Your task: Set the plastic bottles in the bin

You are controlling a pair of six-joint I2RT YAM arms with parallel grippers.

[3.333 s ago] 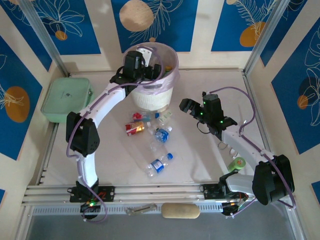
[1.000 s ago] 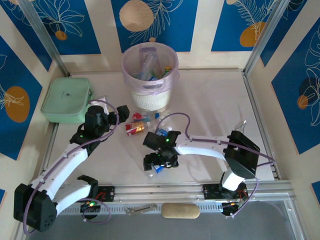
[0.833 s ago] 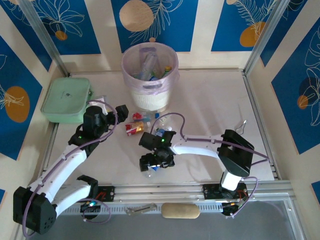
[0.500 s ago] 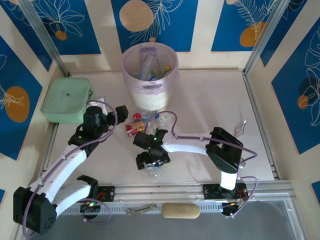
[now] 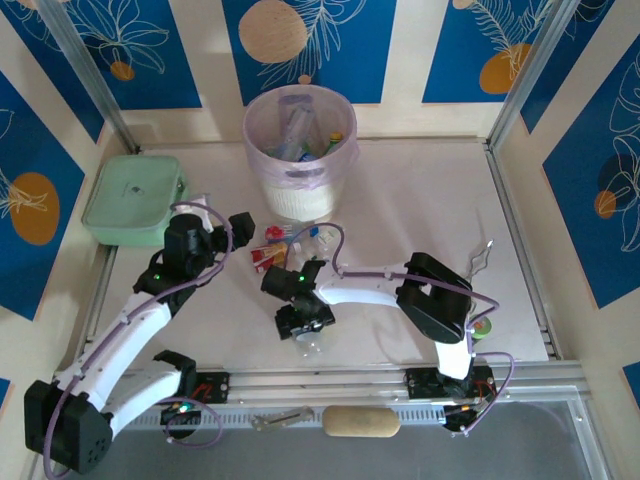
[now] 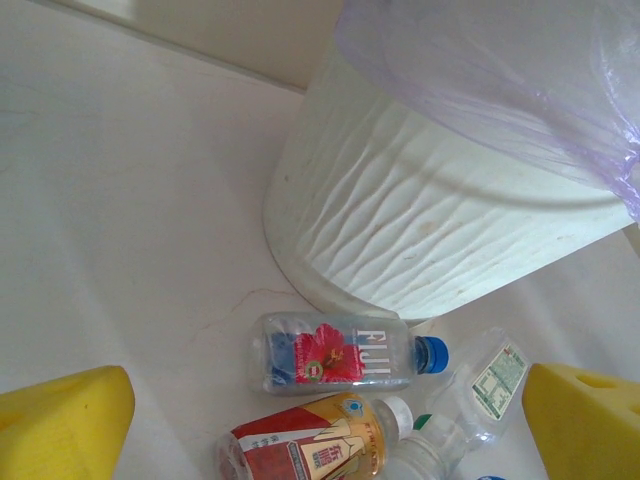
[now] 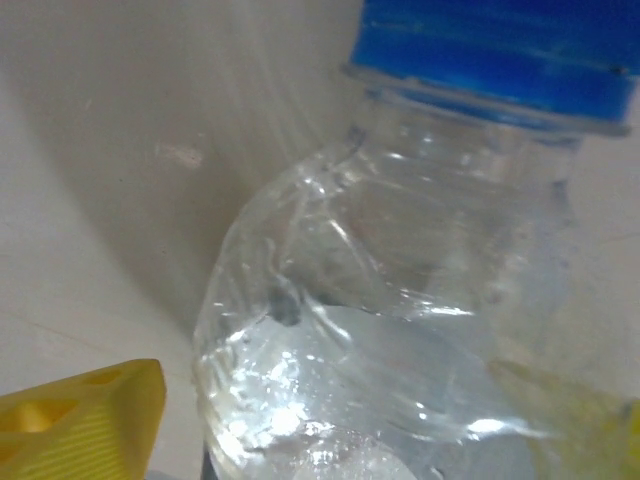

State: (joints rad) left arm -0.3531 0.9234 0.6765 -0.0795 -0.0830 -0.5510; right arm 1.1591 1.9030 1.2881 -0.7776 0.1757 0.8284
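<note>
- Right gripper [image 5: 305,322] is low at the table's [image 5: 420,200] 6 o'clock edge, on top of a clear bottle [image 5: 312,342] with a blue cap [image 7: 490,50].
- Right wrist view: that bottle sits between the yellow fingers [image 7: 80,425]. There is a thin gap at the 7 o'clock finger, and the other finger is only a blur through the plastic. Cannot tell whether it is pinching.
- Left gripper [image 5: 238,228] is spread wide with nothing in it, hanging at 9 o'clock of the bottle cluster [image 5: 285,245] and pointed at it.
- Left wrist view:
  - Fiji bottle [image 6: 335,355] lies flat with its cap toward 3 o'clock, just beside the foot of the bin [image 5: 300,200].
  - Red-labelled bottle [image 6: 305,445] lies against it at 6 o'clock.
  - White-green labelled bottle [image 6: 485,385] lies at its 4 o'clock, near the cap.
- The bin stands at the table's 12 o'clock with its pink-purple liner [image 5: 345,150] folded over the rim. Several binned bottles [image 5: 300,135] are inside.
- The cluster is packed tight at the bin's 6 o'clock foot, so the white wall stands directly behind it.
- Green bottle [image 5: 481,327] is at the table's 4 o'clock, partly hidden by the right arm [image 5: 435,295].
- The right arm runs across the near table from 4 o'clock to its gripper, passing 6 o'clock of the cluster.
- Pale-green box [image 5: 132,198] is at 10 o'clock, well apart from the bottles.
</note>
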